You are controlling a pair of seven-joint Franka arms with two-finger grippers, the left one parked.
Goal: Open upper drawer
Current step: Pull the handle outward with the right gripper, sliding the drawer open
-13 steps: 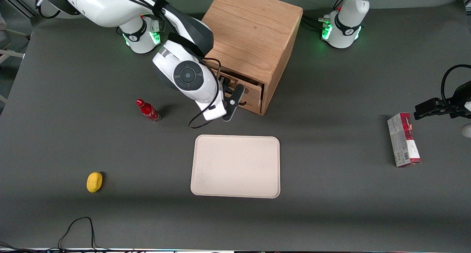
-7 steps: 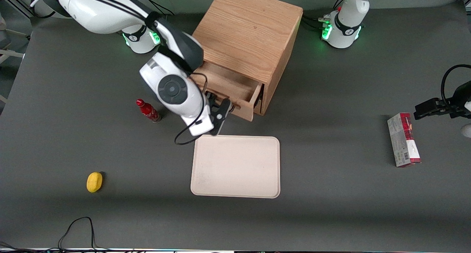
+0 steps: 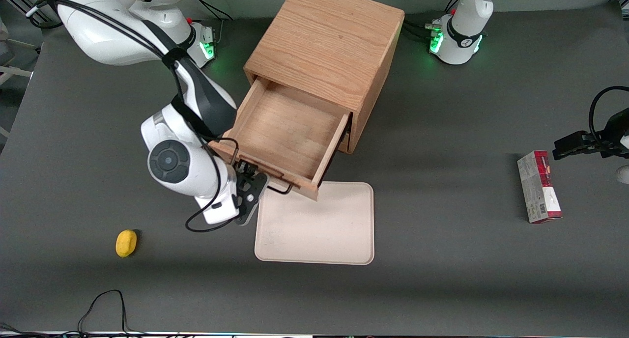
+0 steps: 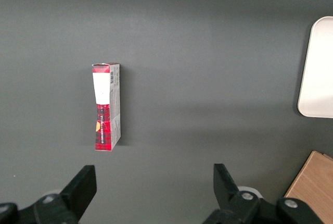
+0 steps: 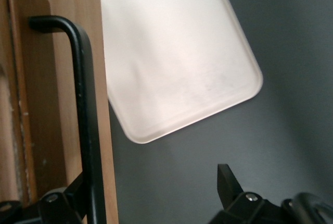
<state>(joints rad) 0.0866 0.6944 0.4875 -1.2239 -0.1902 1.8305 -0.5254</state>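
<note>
Cabinet (image 3: pixel 327 43) sits at the far middle of the worktop (image 3: pixel 442 289). Upper drawer (image 3: pixel 285 131) is pulled out toward the camera, its front over the far edge of the tray (image 3: pixel 314 230). My hand (image 3: pixel 250 193) is at the drawer's handle (image 3: pixel 281 190), the bar between spread fingers. Yellow fruit (image 3: pixel 126 243) lies near, toward my working end. Carton (image 3: pixel 539 186) lies toward the parked arm's end.

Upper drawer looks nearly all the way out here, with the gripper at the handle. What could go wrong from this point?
1. The upper drawer is pulled far out of the cabinet; more pulling might drag it off its runners or shift the cabinet.
2. Its front overhangs the edge of the beige tray; a drop could land on it.
3. The gripper sits at the black handle; a careless retreat could snag the bar.
</note>
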